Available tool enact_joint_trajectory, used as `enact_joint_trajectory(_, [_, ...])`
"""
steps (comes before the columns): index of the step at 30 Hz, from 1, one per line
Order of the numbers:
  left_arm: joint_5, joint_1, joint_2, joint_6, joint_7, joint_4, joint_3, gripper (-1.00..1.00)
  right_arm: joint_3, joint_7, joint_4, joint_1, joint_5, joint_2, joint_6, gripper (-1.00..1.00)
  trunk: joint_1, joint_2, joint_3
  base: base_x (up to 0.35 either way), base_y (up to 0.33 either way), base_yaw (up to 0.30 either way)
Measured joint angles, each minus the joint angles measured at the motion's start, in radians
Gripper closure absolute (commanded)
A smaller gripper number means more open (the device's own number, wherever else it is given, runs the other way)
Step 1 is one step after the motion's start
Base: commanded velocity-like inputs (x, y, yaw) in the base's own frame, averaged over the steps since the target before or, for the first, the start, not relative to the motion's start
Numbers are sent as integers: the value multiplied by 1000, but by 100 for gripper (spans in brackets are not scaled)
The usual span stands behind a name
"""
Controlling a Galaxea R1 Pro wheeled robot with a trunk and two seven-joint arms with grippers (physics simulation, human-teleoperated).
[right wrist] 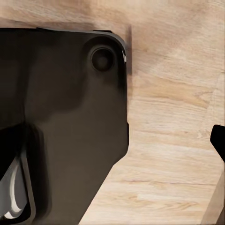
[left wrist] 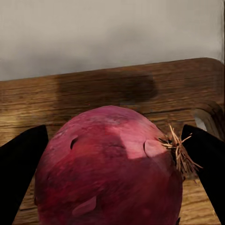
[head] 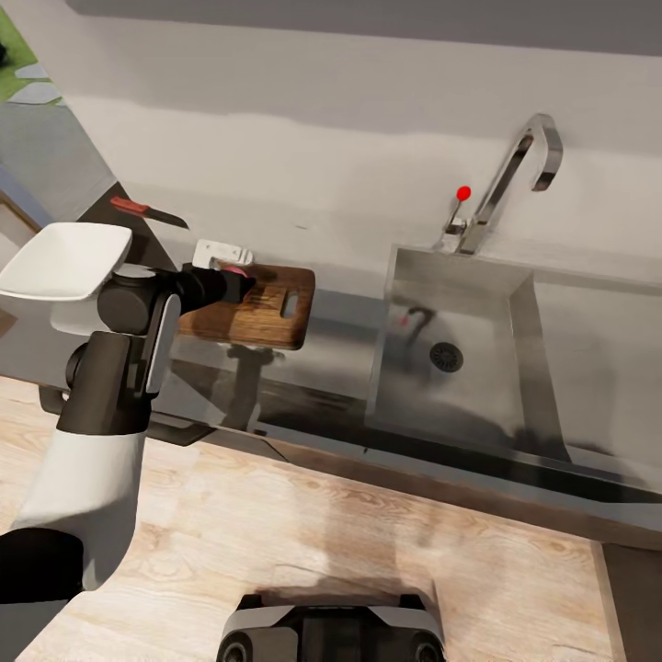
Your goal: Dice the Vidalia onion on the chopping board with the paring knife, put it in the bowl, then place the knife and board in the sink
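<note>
The grey desk [head: 340,340] runs along the wall, the steel sink [head: 460,359] set into it toward its right end. The chopping board [head: 262,308] lies toward the left end, the white bowl [head: 64,262] to its left and the paring knife [head: 147,211] near the back edge. The left gripper [left wrist: 112,187] has its fingers [left wrist: 21,173] clamped on the Vidalia onion [left wrist: 110,173] over the board. The right gripper's [right wrist: 218,140] finger state cannot be told.

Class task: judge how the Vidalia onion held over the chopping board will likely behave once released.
The Vidalia onion looks round, so it may roll across the flat chopping board. Its glossy, flaking skin suggests it could slip between the left gripper's fingers. It probably stays firm.
</note>
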Motion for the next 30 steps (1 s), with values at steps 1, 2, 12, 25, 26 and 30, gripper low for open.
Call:
enact_joint_trajectory(1, [0, 0, 0, 0, -6, -6, 0, 100, 0, 0, -3, 0, -1, 6, 0, -100, 0, 0, 0, 0, 0, 0])
enact_joint_trajectory(2, [0, 0, 0, 0, -7, -11, 0, 100, 0, 0, -3, 0, -1, 7, 0, -100, 0, 0, 0, 0, 0, 0])
enact_joint_trajectory(12, [-5, 1, 0, -1, -11, -34, 12, 100, 1, 1, -5, 0, -5, 12, -7, -100, 0, 0, 0, 0, 0, 0])
enact_joint_trajectory(25, [-5, 1, 2, -1, -9, -30, 11, 100, 1, 1, -5, 0, -5, 12, -7, -100, 0, 0, 0, 0, 0, 0])
enact_joint_trajectory(26, [-5, 1, 2, -1, -9, -30, 11, 100, 1, 1, -5, 0, -5, 12, -7, -100, 0, 0, 0, 0, 0, 0])
enact_joint_trajectory(30, [-5, 1, 3, -1, -9, -30, 11, 100, 1, 1, -5, 0, -5, 12, -7, -100, 0, 0, 0, 0, 0, 0])
